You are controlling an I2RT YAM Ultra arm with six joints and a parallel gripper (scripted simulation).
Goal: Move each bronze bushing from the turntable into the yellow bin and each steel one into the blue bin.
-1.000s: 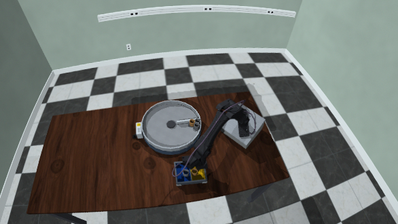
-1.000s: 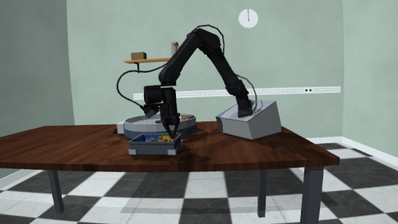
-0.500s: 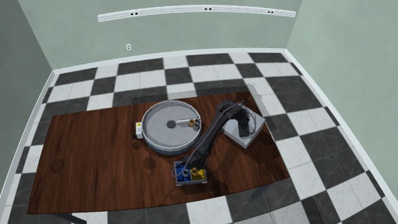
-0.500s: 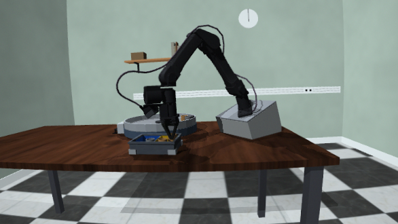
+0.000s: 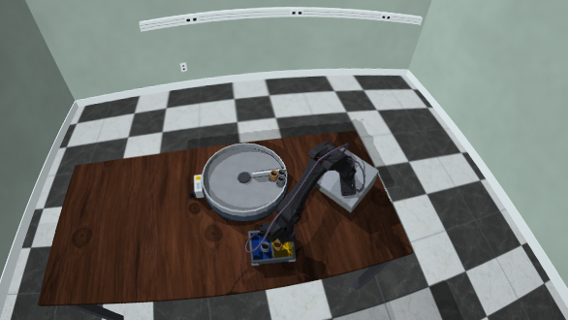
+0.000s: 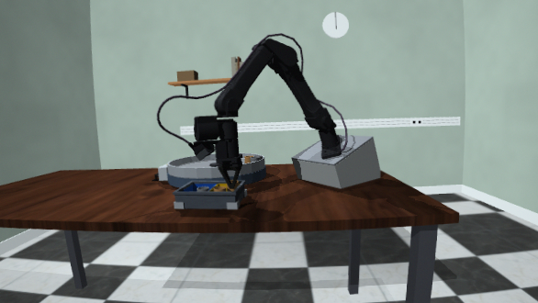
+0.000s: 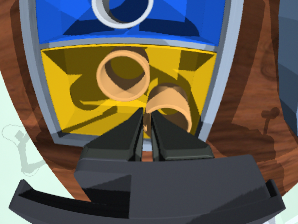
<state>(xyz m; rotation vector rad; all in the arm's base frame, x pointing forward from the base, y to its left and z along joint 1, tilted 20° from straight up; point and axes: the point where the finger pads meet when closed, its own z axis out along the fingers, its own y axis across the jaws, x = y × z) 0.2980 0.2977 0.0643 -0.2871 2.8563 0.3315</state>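
My gripper (image 7: 147, 113) is shut on a bronze bushing (image 7: 172, 107) and holds it low inside the yellow bin (image 7: 123, 90), near its right side. A second bronze bushing (image 7: 123, 74) lies in the yellow bin. A steel bushing lies in the blue bin (image 7: 127, 3) beyond it. In the top view the two bins (image 5: 272, 247) sit at the table's front, with the gripper (image 6: 231, 176) down in them. On the turntable (image 5: 244, 179) a bronze bushing (image 5: 274, 175) and a steel bushing (image 5: 281, 180) stand at the right rim.
The arm's grey base block (image 5: 348, 184) stands to the right of the turntable. A small white box (image 5: 198, 183) sits against the turntable's left rim. The bins share a grey tray (image 6: 208, 195) with raised walls.
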